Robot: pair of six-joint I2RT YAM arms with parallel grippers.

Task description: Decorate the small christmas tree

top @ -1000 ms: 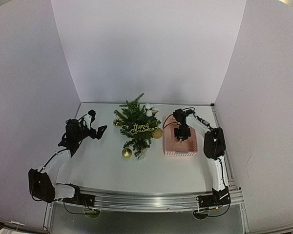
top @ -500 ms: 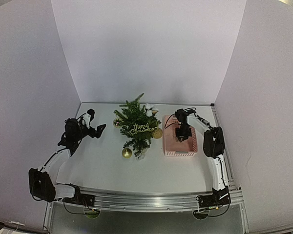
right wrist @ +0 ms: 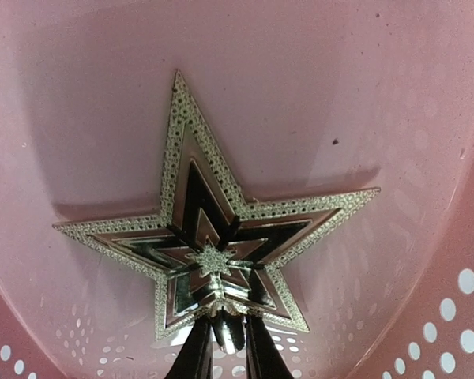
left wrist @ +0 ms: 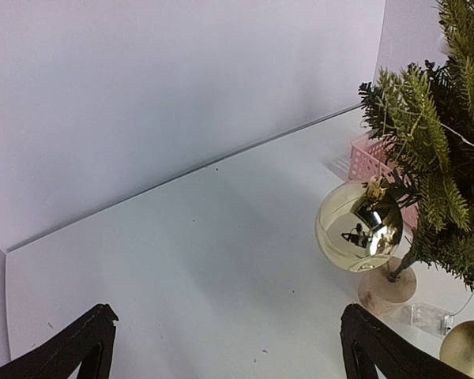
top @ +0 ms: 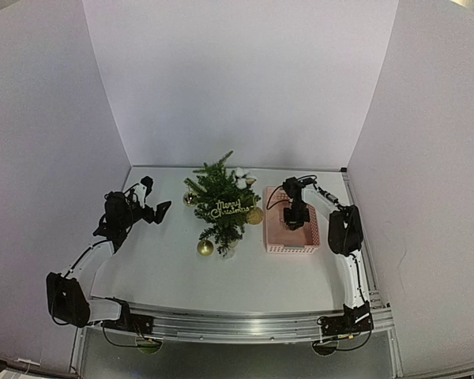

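far left: left gripper (top: pixel 156 197) raised over the white table (top: pixel 158 268), well apart from the tree, jaws spread wide, holding nothing. in the left wrist view, only two black fingertips (left wrist: pixel 83 347) at the bottom corners.

centre: small christmas tree (top: pixel 221 207) standing on the table between left gripper and pink basket (top: pixel 278 246), just beside the basket's left wall. hung with a gold "merry christmas" sign (top: pixel 229 210), a low gold bauble (top: pixel 205 247) and white ornaments (top: pixel 241 178) near the top. seen from the left wrist: shiny bauble (left wrist: pixel 359 227) hanging from a low branch above the pale wooden base (left wrist: pixel 387 290), small clear box (left wrist: pixel 430 318) on the table beside that base.

right: right gripper (top: pixel 295 221) lowered inside the pink basket. seen from the right wrist: mirrored star (right wrist: pixel 213 229) with glittered edges, flat against the basket floor. jaws narrow, one black finger (right wrist: pixel 196 355) on each side of a shiny bit at the star's lower middle. cannot tell whether clamped.
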